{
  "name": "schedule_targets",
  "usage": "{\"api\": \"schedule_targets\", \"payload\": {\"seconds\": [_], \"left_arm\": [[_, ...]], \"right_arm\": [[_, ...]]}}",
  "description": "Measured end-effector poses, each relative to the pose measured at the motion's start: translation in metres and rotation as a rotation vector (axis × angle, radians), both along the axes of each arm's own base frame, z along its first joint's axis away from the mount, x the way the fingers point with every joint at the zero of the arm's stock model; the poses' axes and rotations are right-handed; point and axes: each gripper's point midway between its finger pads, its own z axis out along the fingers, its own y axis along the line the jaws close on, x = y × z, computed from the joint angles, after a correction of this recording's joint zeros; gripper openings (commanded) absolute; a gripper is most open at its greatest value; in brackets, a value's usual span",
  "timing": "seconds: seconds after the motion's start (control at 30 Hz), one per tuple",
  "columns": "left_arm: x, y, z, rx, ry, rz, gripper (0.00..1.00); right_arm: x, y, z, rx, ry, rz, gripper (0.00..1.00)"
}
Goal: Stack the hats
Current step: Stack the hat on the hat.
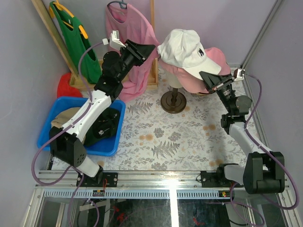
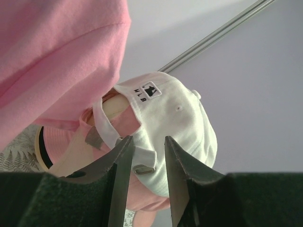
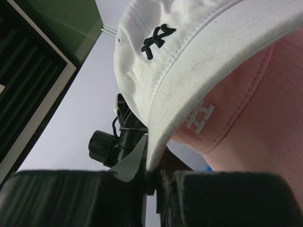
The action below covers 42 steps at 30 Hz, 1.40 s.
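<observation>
R end effector (image 3: 150, 176) pinches white cap (image 1: 182, 47) brim.

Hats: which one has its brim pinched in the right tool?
The white cap with dark lettering, on top; the right tool clamps its brim. The pink cap lies under it.

White cap (image 1: 182, 49) with dark lettering, stacked over pink cap (image 1: 218, 56), brim pinched in right claw (image 1: 211, 84), back strap just ahead of left claw (image 1: 154, 48)
</observation>
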Motion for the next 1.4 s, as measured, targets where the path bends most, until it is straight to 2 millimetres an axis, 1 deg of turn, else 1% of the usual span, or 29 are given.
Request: {"api": "schedule_targets", "payload": {"seconds": [0.2,0.33,0.5,0.7,0.9,1.0,1.27,1.4], "left_arm": [[0.013,-0.007,-0.015,0.020,0.031,0.008,0.33],[0.019,-0.009,-0.021,0.027,0.041,0.011,0.34],[0.027,-0.010,-0.023,0.027,0.047,0.026,0.37],[0.036,-0.009,-0.029,0.026,0.058,0.053,0.38],[0.050,-0.009,-0.029,0.020,0.057,0.087,0.39],[0.056,-0.008,-0.033,0.024,0.061,0.103,0.42],[0.067,0.002,-0.036,0.021,0.057,0.137,0.43],[0.074,-0.005,-0.041,0.029,0.053,0.110,0.43]], "right_arm": [[-0.004,0.007,-0.006,-0.023,-0.001,-0.008,0.00],[-0.004,0.010,-0.014,-0.037,0.008,-0.016,0.00],[-0.005,0.012,-0.026,-0.048,0.024,-0.028,0.00],[-0.005,0.012,-0.032,-0.063,0.028,-0.040,0.00],[-0.002,0.013,-0.041,-0.085,0.059,-0.044,0.00],[-0.001,0.013,-0.044,-0.093,0.072,-0.044,0.00],[0.005,0.016,-0.044,-0.131,0.109,-0.038,0.00],[0.014,0.019,-0.041,-0.167,0.136,-0.026,0.00]]}}
